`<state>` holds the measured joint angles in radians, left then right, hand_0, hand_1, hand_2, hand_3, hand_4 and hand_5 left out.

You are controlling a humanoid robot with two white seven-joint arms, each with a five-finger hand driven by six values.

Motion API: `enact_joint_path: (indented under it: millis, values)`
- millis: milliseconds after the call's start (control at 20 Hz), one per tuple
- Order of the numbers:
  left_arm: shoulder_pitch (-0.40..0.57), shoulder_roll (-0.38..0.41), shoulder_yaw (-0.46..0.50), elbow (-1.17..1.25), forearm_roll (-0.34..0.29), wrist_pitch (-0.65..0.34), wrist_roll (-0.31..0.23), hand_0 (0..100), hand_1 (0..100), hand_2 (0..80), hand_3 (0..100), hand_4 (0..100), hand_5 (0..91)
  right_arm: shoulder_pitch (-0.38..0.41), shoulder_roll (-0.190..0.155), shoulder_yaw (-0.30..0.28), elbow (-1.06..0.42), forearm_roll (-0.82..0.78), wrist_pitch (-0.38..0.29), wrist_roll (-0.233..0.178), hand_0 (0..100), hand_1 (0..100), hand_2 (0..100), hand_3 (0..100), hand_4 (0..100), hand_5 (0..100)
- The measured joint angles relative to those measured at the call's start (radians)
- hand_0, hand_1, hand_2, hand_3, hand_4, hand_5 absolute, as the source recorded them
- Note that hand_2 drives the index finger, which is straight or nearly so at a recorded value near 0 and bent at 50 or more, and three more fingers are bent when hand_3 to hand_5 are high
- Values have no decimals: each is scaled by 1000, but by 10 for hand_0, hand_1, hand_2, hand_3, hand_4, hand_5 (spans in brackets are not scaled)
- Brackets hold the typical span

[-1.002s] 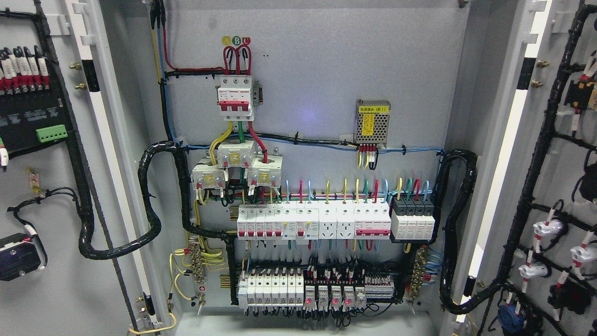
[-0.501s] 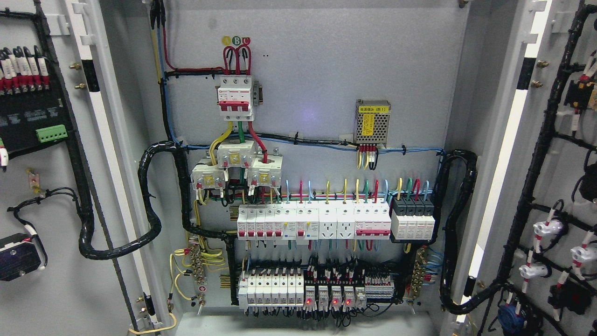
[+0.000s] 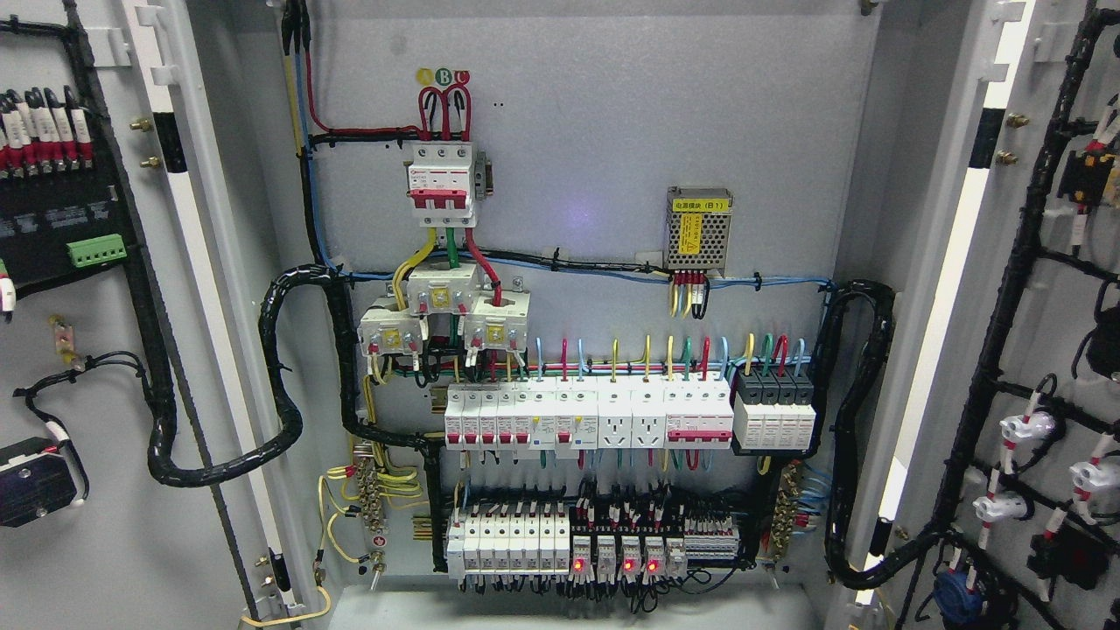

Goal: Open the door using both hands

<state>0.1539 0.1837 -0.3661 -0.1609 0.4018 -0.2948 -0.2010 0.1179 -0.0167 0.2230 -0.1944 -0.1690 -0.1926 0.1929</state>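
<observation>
clearly both doors are standing wide open: the left door (image 3: 96, 350) is swung back at the picture's left with its inner face and wiring showing, and the right door (image 3: 1041, 350) is doing the same at the right, so the cabinet interior (image 3: 612, 157) is lying fully exposed between them. neither hand is showing in the head view, so the state of the fingers cannot be told. judging from this, the opening itself is looking finished, and the step in hand is probably just letting go and drawing the arms clear. doing that well is likely meaning keeping each arm moving outward and away from the door edges, so that neither door is being nudged back toward shut, and staying well off the black cable bundle (image 3: 280, 376) looping from the left door into the cabinet, and off the breaker row (image 3: 586, 416) in the middle. compared with the earlier frames nothing is differing: the doors are sitting at the same angles, the red indicator lights (image 3: 628, 566) at the bottom are glowing the same, and the view is not shifting
</observation>
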Motion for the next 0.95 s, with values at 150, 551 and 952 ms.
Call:
enact_joint_path:
  millis: [150,551,952]
  values:
    - [-13,-27,-1,62,-55,84,-1,0,0,0,0,0,0,-3,16,-16,41,37,21,-35,0,0,0,0,0,0]
    - [-54,-86,11,165,-124,209,3,0,0,0,0,0,0,1,39,-39,62,79,56,-142,0,0,0,0,0,0]
    - [-64,-135,69,204,-228,221,10,0,0,0,0,0,0,23,47,-45,125,125,65,-189,0,0,0,0,0,0]
